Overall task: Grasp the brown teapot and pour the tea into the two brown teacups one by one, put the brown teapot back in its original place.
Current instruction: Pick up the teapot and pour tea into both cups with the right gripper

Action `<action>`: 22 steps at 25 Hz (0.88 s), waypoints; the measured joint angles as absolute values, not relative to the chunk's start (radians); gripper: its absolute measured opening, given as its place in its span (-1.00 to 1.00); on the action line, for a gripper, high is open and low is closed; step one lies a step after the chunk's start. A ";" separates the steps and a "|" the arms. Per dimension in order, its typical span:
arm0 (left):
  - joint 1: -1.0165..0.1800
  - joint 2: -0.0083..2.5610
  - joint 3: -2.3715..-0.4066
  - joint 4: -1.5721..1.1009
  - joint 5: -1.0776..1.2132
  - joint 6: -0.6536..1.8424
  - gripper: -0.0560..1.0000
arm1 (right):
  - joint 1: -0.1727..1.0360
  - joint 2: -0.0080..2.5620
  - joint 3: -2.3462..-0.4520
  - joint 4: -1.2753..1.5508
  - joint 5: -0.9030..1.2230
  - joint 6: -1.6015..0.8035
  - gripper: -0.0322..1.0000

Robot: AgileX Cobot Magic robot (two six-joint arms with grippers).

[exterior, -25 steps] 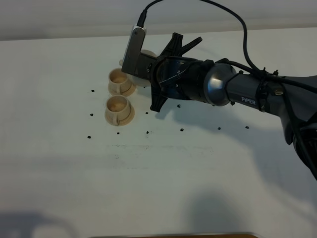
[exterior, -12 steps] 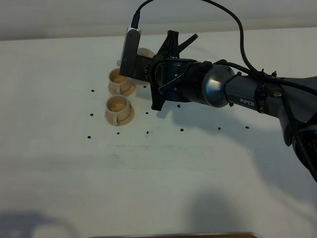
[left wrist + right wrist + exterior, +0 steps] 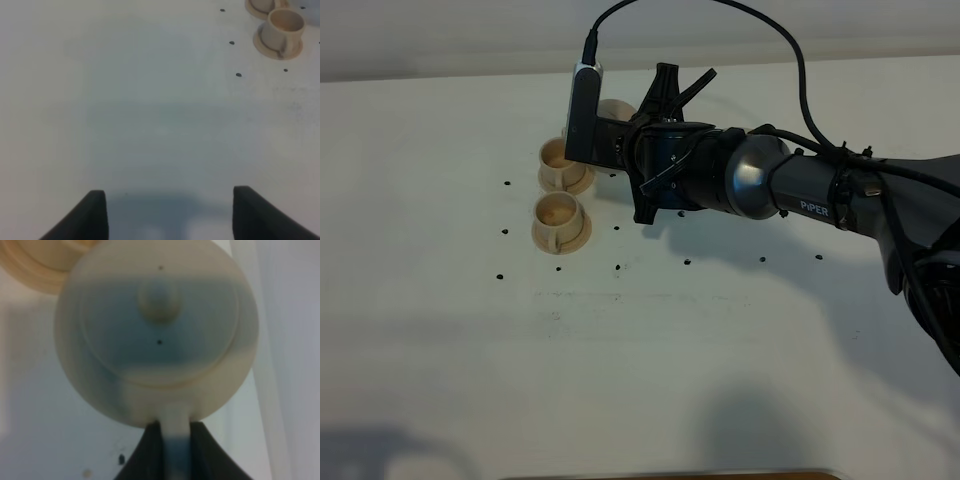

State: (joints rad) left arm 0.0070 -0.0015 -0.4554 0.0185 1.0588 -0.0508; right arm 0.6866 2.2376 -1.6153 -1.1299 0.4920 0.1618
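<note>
One brown teapot (image 3: 157, 335), handle (image 3: 174, 421) pinched in right tool (image 3: 174, 447)

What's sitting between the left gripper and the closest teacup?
Only bare white table with small dark dots lies between the left gripper and that teacup, in the left wrist view.

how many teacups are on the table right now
2. The near teacup stands on its saucer at left centre; the far teacup sits just behind it, beside the right arm. The arm could hide more.
</note>
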 joint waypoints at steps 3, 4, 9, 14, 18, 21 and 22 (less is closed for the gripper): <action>0.007 -0.002 -0.455 0.018 1.059 -0.051 0.23 | 0.687 2.238 -1.615 -1.145 0.495 0.162 -0.77; 0.007 -0.002 -0.455 0.018 1.059 -0.051 0.23 | 0.687 2.238 -1.615 -1.148 0.495 0.161 -0.77; 0.007 -0.002 -0.455 0.018 1.059 -0.051 0.23 | 0.687 2.238 -1.615 -1.169 0.497 0.150 -0.77; 0.007 -0.002 -0.455 0.018 1.059 -0.051 0.23 | 0.687 2.238 -1.615 -1.173 0.497 0.116 -0.77; 0.007 -0.002 -0.455 0.018 1.059 -0.051 0.23 | 0.687 2.238 -1.615 -1.176 0.497 0.095 -0.77; 0.007 -0.002 -0.455 0.018 1.059 -0.051 0.23 | 0.687 2.238 -1.615 -1.177 0.497 0.084 -0.77; 0.007 -0.002 -0.455 0.018 1.059 -0.051 0.23 | 0.687 2.238 -1.615 -1.178 0.497 0.082 -0.77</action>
State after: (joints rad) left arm 0.0070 -0.0015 -0.4554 0.0185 1.0588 -0.0508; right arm 0.6866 2.2376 -1.6153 -1.1777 0.4969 0.0821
